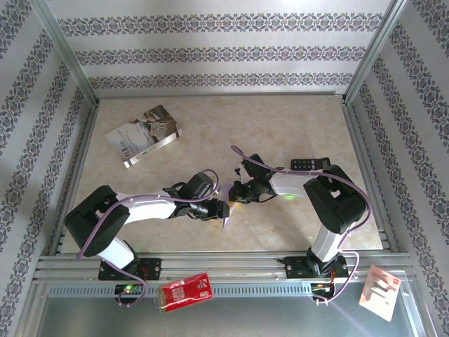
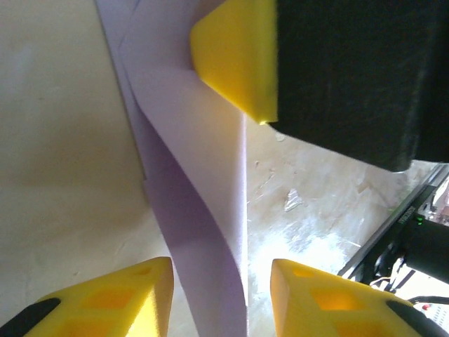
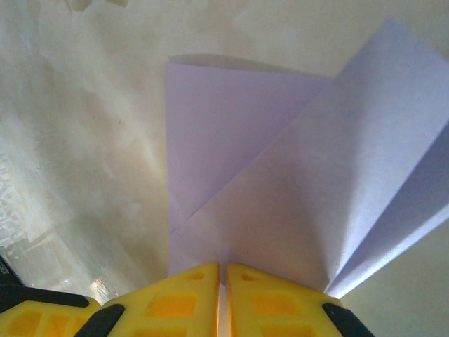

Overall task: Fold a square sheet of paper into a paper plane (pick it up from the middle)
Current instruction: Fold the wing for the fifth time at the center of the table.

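The pale marbled table [image 1: 295, 126] holds a grey-white booklet [image 1: 144, 135] at its far left. The left arm [image 1: 133, 210] stretches across nearer the camera than the booklet. The right arm [image 1: 330, 200] bends in from well to the booklet's right. The two meet at a spot nearer than the booklet and to its right.

A red packet [image 1: 186, 290] sits on the metal rail, much nearer than the booklet. A black calculator [image 1: 309, 164] lies well to the booklet's right and slightly nearer.

The sheet of paper [image 1: 227, 221] [image 3: 280, 189], pale lilac and folded with slanting creases, is at that same meeting spot, between the two grippers.

The right gripper [image 1: 235, 196] [image 3: 223, 267] is clenched on the sheet's edge, with the paper pinched in the seam between its yellow fingers. One of those fingers [image 2: 235, 56] rests against the paper.

The left gripper [image 1: 223, 209] [image 2: 221, 263] is released. Its fingers stand apart, and a curved band of the sheet [image 2: 203, 210] runs between them, close to one finger and clear of the other.
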Motion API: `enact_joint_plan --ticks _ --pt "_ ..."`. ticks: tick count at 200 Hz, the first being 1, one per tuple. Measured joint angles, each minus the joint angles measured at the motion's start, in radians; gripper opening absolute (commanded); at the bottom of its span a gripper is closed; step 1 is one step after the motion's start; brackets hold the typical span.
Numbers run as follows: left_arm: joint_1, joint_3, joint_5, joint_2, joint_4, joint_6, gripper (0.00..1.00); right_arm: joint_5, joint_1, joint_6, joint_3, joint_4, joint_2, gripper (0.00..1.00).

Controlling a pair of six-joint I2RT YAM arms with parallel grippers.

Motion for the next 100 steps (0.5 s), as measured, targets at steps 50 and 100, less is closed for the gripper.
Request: enact_joint_plan --ticks 50,100 --pt "0.000 -0.001 -0.006 0.034 -0.008 0.008 0.25 0.000 0.000 0.000 0.001 -0.001 0.000 0.14" --pt "0.000 -0.018 -0.006 0.040 -0.002 0.008 0.21 0.000 0.000 -0.004 0.005 -0.005 0.000 0.14"
